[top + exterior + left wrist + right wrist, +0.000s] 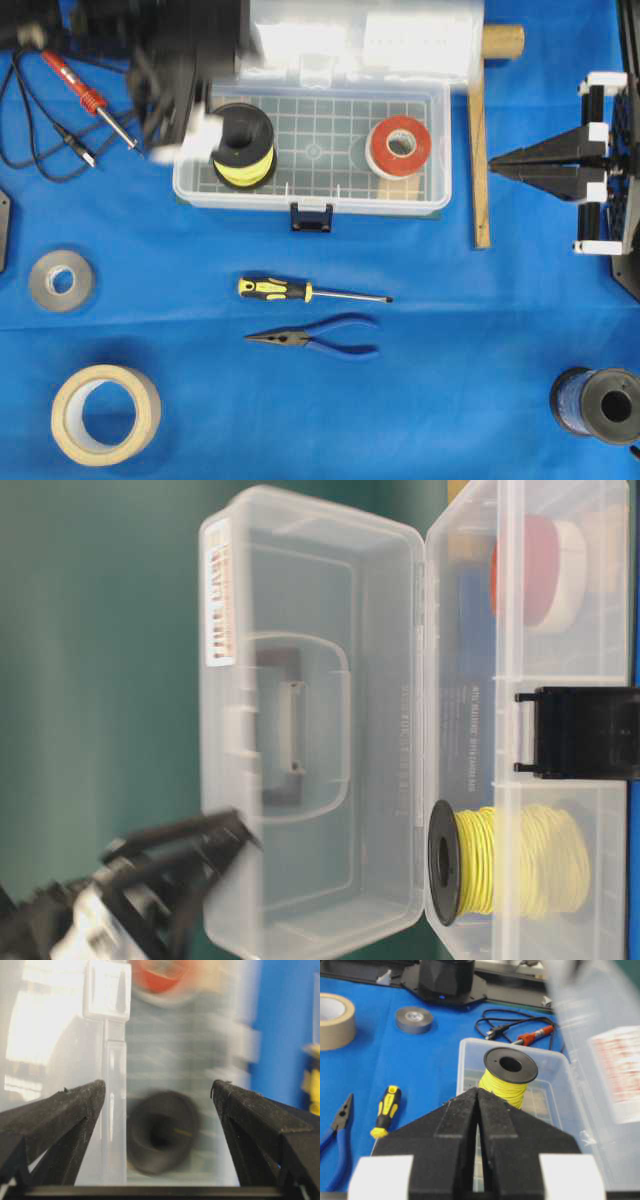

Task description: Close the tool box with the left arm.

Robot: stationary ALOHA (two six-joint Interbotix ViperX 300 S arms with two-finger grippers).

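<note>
The tool box (310, 198) stands open at the table's back middle, its clear lid (370, 40) raised and blurred. Its black latch (312, 216) faces the front. Inside are a yellow wire spool (243, 145) and a red-and-white tape roll (400, 147). My left gripper (195, 135) is blurred at the box's left end, by the lid's (310, 720) outer edge. It is open, with nothing held; between its black fingers (75, 1107) show a clear plastic wall (114, 1110) and the spool's black top (162, 1132). My right gripper (495, 165) is shut and empty, to the right of the box.
A wooden mallet (480, 150) lies along the box's right side. In front lie a screwdriver (300, 291) and blue pliers (320, 337). On the left are a soldering iron (90, 95), a grey tape roll (60, 280) and a beige tape roll (105, 415). A black spool (600, 405) stands front right.
</note>
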